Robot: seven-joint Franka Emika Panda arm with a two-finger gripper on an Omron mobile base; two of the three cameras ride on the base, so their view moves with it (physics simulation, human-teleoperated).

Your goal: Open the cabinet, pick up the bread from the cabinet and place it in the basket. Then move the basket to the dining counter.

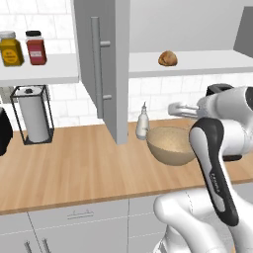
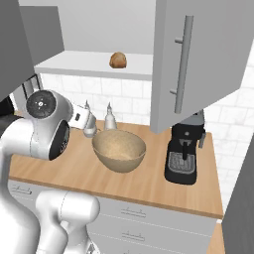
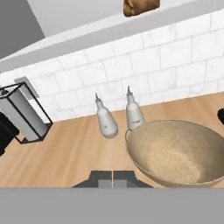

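On the far left of the left base view, two jars (image 1: 22, 48), one yellow and one red, stand on a white shelf (image 1: 39, 69), with a paper towel holder (image 1: 33, 116) on the wood worktop (image 1: 84, 168) below. Next comes the cabinet (image 1: 106, 64), its doors swung open, one long bar handle facing the camera. Inside, the bread (image 1: 168, 58) sits on the white cabinet shelf, well above the worktop. Beneath it, two small white bottles (image 3: 118, 116) stand against the tiled wall, just behind the basket (image 1: 170, 145), which rests empty on the worktop. Just above the basket's rim hangs the gripper (image 3: 113, 177), its fingers clenched together on nothing, touching neither basket nor bread. Farthest right, in the right base view, stands a black coffee machine (image 2: 184, 151).
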